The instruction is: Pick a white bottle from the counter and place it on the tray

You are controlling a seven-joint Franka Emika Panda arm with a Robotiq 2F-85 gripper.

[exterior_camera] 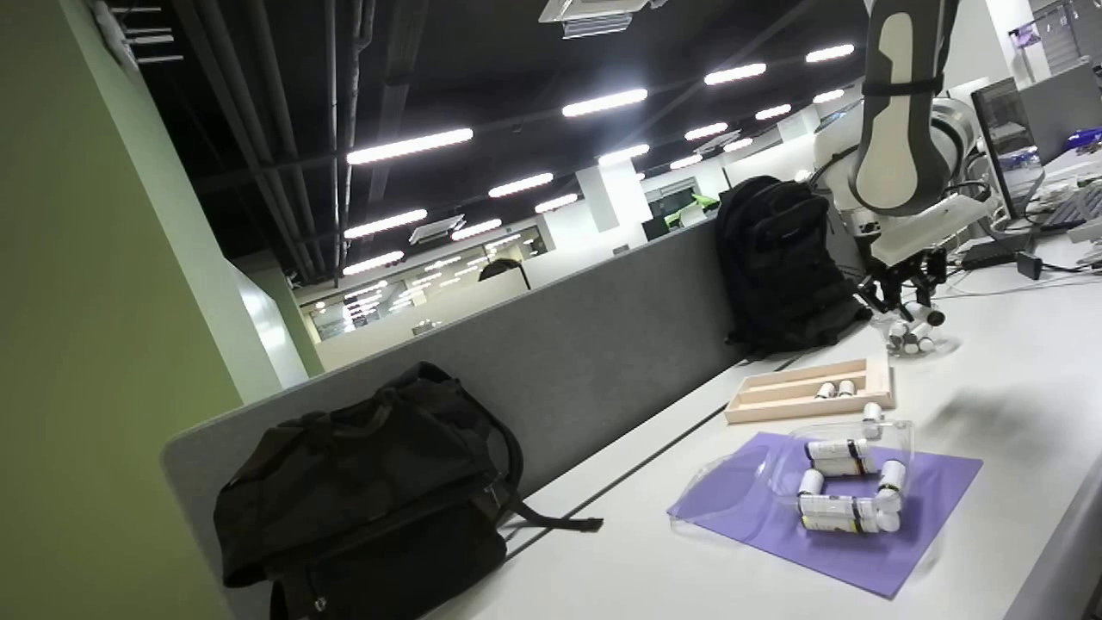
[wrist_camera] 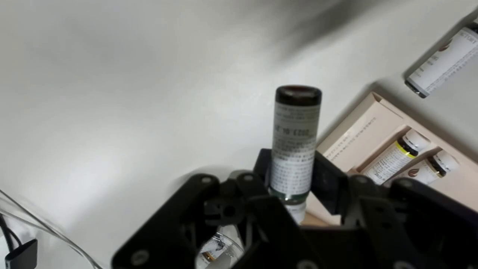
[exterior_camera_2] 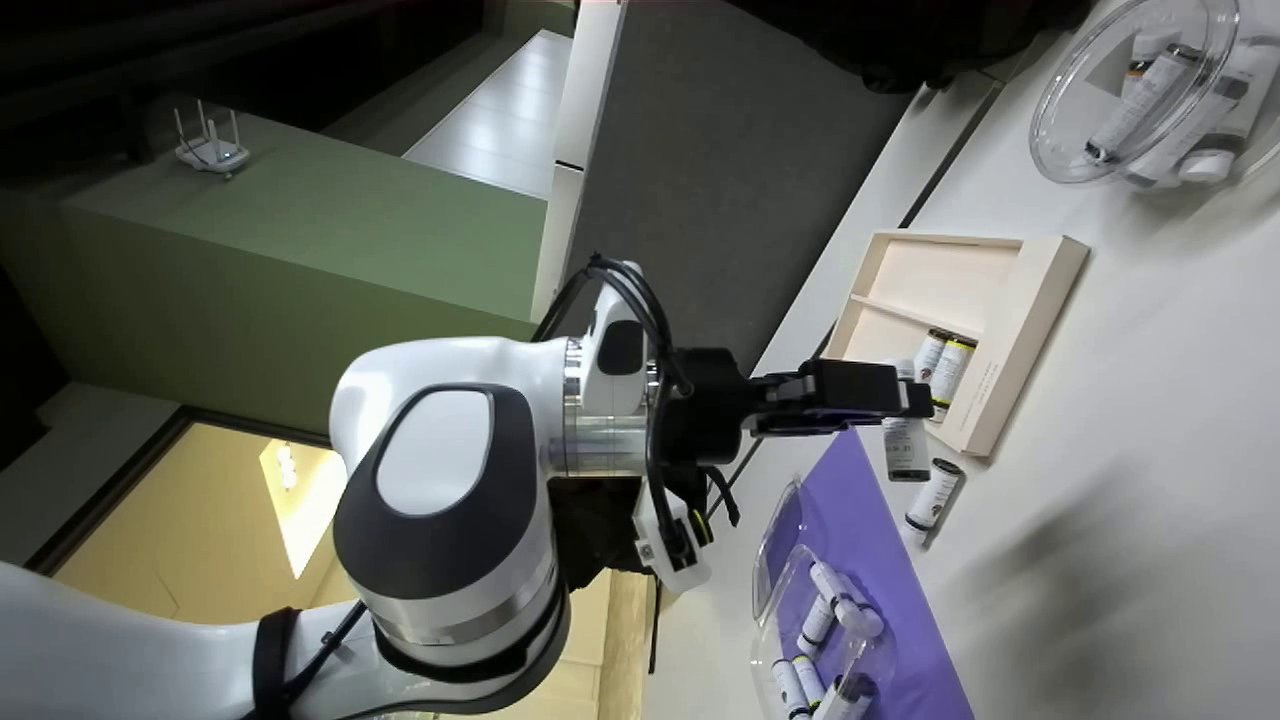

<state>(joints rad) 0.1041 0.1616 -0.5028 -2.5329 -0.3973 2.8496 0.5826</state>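
My gripper (wrist_camera: 291,170) is shut on a white-labelled bottle (wrist_camera: 295,149), held with its dark base pointing out from the jaws and its white cap toward the palm. The gripper (exterior_camera_2: 915,400) and held bottle (exterior_camera_2: 906,450) are above the counter (exterior_camera_2: 1130,420) and overlap the tray's near corner in an exterior view. The light-tan tray (exterior_camera_2: 1040,320) holds two white-capped bottles (wrist_camera: 392,160) side by side in one compartment. It also shows in an exterior view (exterior_camera: 809,408). Another white bottle (wrist_camera: 444,61) lies loose on the counter just outside the tray (wrist_camera: 354,138).
A purple mat (exterior_camera: 934,474) carries a clear container with several bottles (exterior_camera: 839,508) and a clear lid (exterior_camera: 723,495). Another clear container with several bottles (exterior_camera_2: 1140,110) stands past the tray. A grey partition (exterior_camera: 620,344), two black backpacks (exterior_camera: 370,491) and cables (wrist_camera: 48,231) border the counter.
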